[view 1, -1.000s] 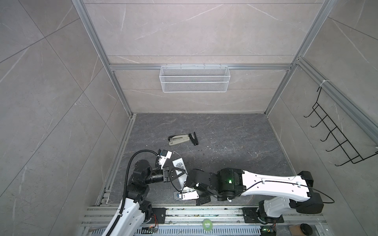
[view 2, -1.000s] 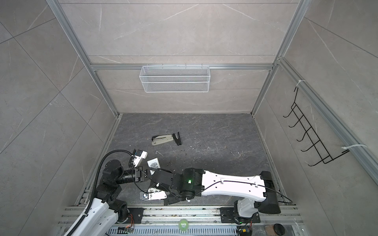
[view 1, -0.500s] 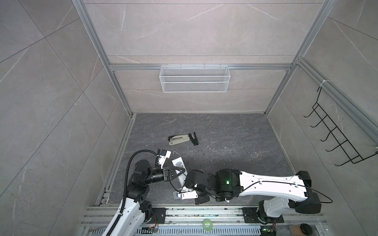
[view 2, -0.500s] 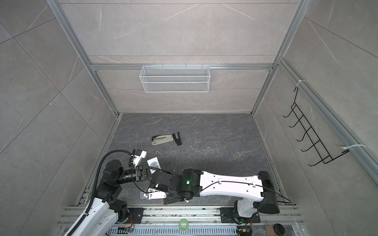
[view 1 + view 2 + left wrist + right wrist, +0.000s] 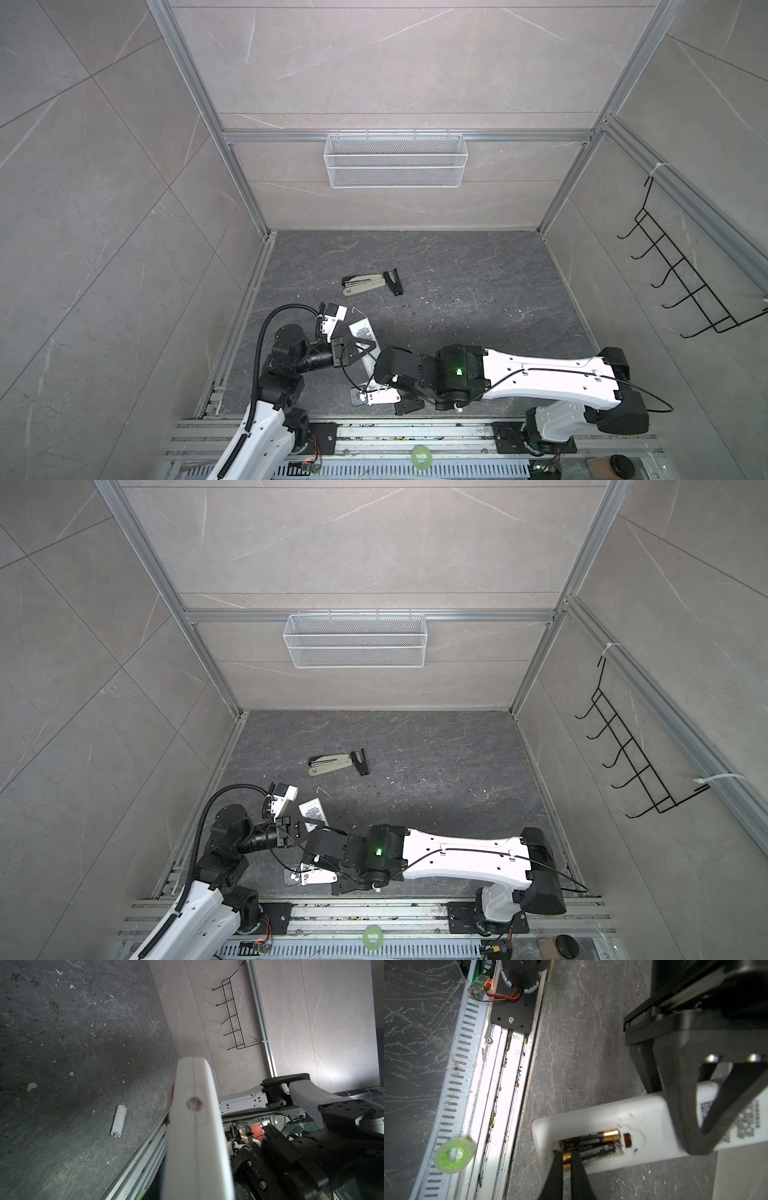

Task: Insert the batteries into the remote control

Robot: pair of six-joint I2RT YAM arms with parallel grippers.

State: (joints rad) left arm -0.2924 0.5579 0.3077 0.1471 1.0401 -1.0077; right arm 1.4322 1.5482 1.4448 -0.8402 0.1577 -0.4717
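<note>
— Right arm has crept a little closer to the left tool (image 5: 360, 348) since a second back. The right tool (image 5: 568, 1160) has pinched down the last bit.
— State of it now?
— Clenched. Its fingertips (image 5: 556, 1167) nip the gold end of one battery (image 5: 598, 1152), as seen in the right wrist view. That cell lies slightly askew in the open bay, gold end nearest the tips.
— And the other?
— Both batteries (image 5: 591, 1140) sit in the bay side by side, touching. The second lies just beyond the nipped one, with its gold band at the end far from the tips.
— Remote?
— Remote (image 5: 591, 1124) is back-up, bay end toward the right tool. Left tool is clamped across its middle, and the printed label shows past that tool's fingers. Cannot tell whether the remote touches the worktop (image 5: 571, 1043).
— Left wrist view?
— Remote seen end-on, straight ahead of the left tool; the tool itself is out of frame there. Cover (image 5: 118, 1120) lies flat on the worktop, well off to one side of that tool, touching nothing.
— Anything else?
— Stapler (image 5: 363, 284) lies opened out on the worktop beyond the left tool, well clear. Tape roll (image 5: 453, 1156) sits on the rail beside the right tool, off the worktop.
</note>
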